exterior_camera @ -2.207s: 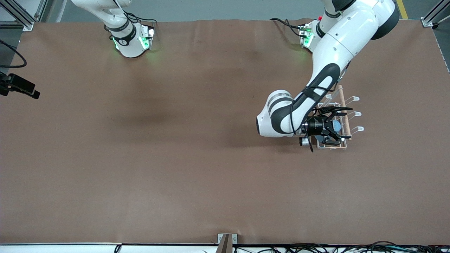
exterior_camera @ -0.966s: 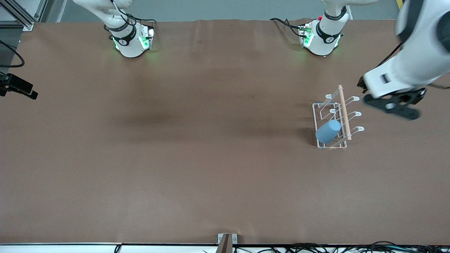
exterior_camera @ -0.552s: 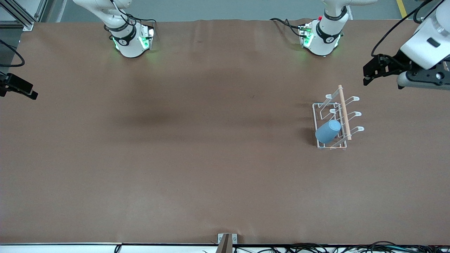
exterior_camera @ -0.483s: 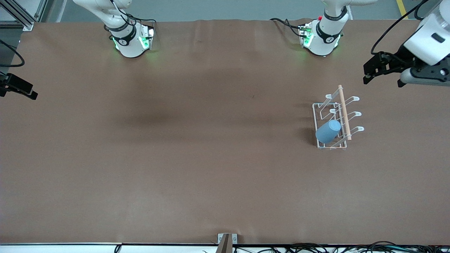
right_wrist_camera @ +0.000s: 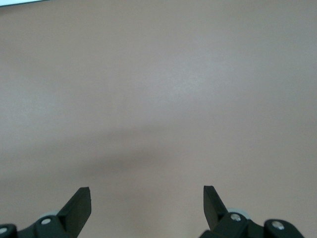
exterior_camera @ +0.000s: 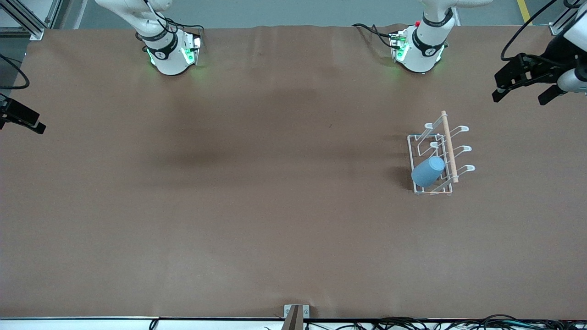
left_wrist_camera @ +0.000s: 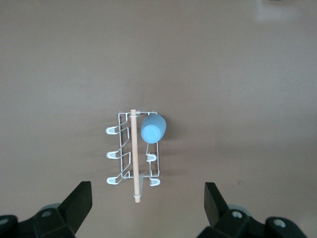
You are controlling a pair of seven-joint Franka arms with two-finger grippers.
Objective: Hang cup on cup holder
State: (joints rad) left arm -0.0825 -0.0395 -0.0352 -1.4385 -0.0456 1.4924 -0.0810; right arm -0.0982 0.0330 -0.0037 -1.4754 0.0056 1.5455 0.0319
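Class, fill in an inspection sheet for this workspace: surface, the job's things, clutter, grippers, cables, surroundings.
Surface: brown table, bare apart from the rack.
Job's things: cup hangs mouth-down on a prong of the cup holder, toward the table's near edge.
Clutter: nothing seen.
Grippers: left gripper open, empty, raised over the table's edge; right gripper open, empty, waiting.
Cables: bundle along the table's near edge.
Surroundings: metal frame posts.

One cup (exterior_camera: 428, 171) hangs on one holder (exterior_camera: 434, 158), a white wire rack with six looped prongs and one wooden rod (exterior_camera: 449, 146), on one brown table (exterior_camera: 257, 206). Two arms stand at the table, with two grippers, left (exterior_camera: 525, 91) and right (right_wrist_camera: 146, 206), both spread wide.
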